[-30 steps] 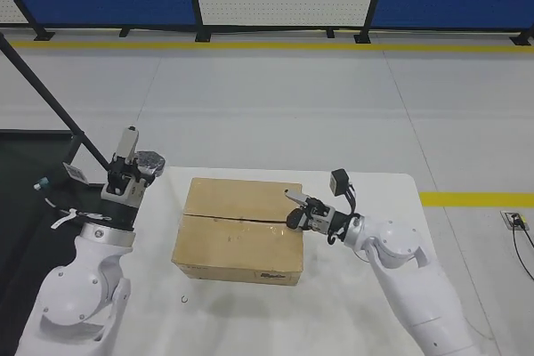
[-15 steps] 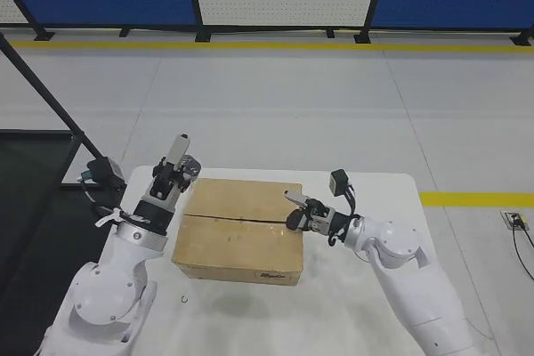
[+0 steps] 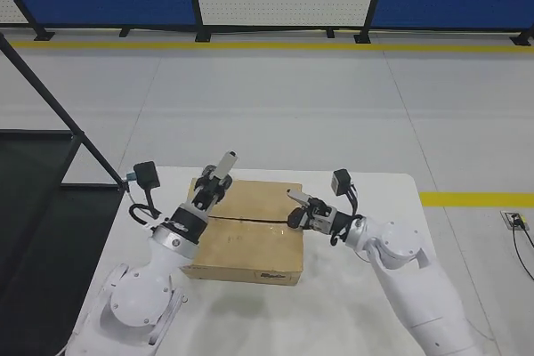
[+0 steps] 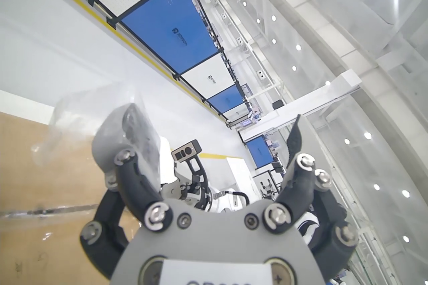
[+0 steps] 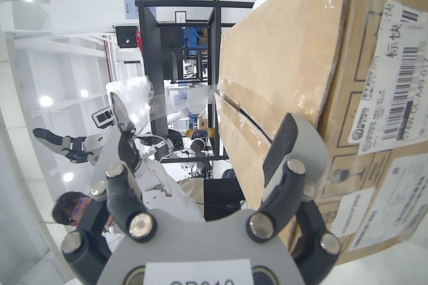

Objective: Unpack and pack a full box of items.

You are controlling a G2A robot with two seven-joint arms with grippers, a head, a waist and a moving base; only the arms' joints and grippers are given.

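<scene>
A shut cardboard box (image 3: 245,233) with a taped centre seam (image 3: 249,218) lies on the white table (image 3: 365,303). My left gripper (image 3: 221,169) hovers over the box's far left corner, fingers spread wide and open (image 4: 214,129). Crumpled clear tape (image 4: 140,136) clings to one of its fingers. My right gripper (image 3: 294,207) sits at the right end of the seam, open (image 5: 200,122), one finger (image 5: 287,139) close to the box's top edge. A clear tape strip (image 5: 174,102) lifts off the seam's far end. Labels (image 5: 394,72) cover the box's end face.
A black metal frame (image 3: 36,89) stands past the table's left side, over a dark floor mat (image 3: 18,222). Bare table surface lies in front of the box and to its right.
My left arm has swung right from the table's left edge to above the box's far left corner, carrying the crumpled tape. The right arm has stayed at the seam's right end.
</scene>
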